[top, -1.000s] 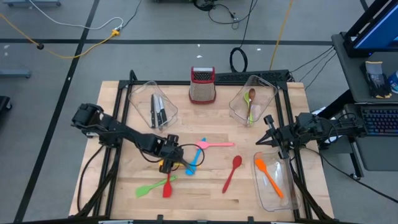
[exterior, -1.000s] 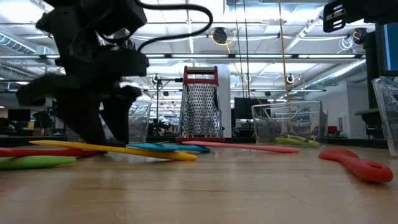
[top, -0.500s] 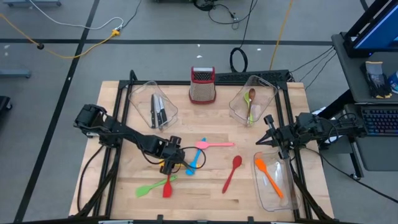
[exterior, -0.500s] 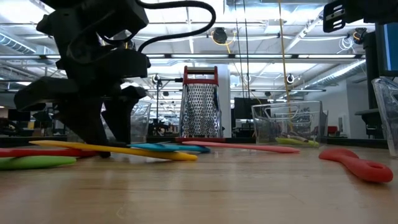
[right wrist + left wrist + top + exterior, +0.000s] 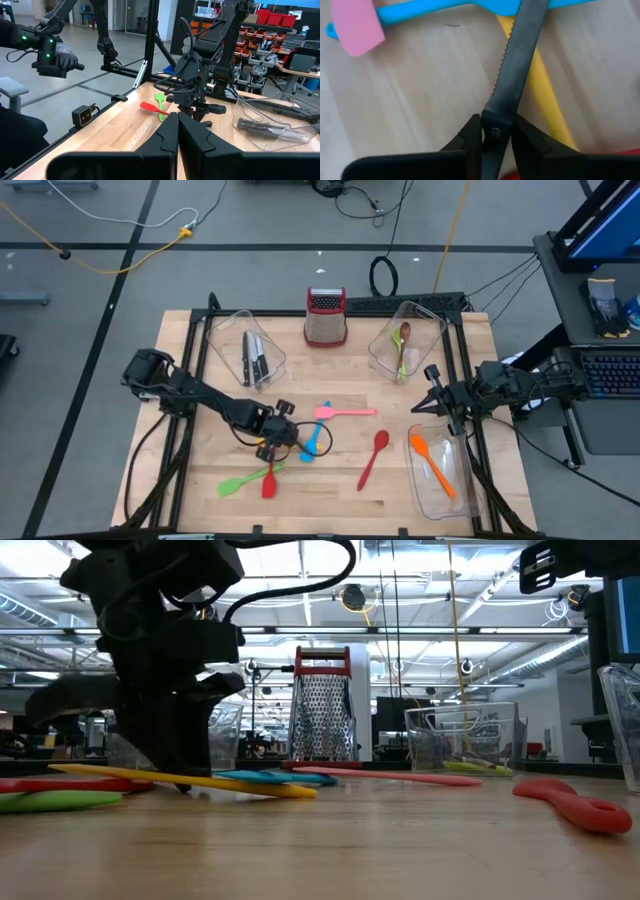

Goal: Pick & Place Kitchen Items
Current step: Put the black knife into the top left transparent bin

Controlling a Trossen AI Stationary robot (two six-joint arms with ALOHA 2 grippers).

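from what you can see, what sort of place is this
Probably a robotics lab or workshop: a wooden table with cables across the floor, shelves of red bins behind, and a person's gloved hand holding a controller.

- We see the left gripper (image 5: 180,775) down at the tabletop (image 5: 330,850), over the yellow spatula (image 5: 190,780), its fingers hard to separate.
- Just beside the yellow spatula lie a blue spatula (image 5: 280,777), a red utensil (image 5: 60,784) and a green spatula (image 5: 55,801).
- A red spoon (image 5: 572,803) lies well apart.
- The grater (image 5: 322,705) stands behind, near a clear bin (image 5: 465,740).
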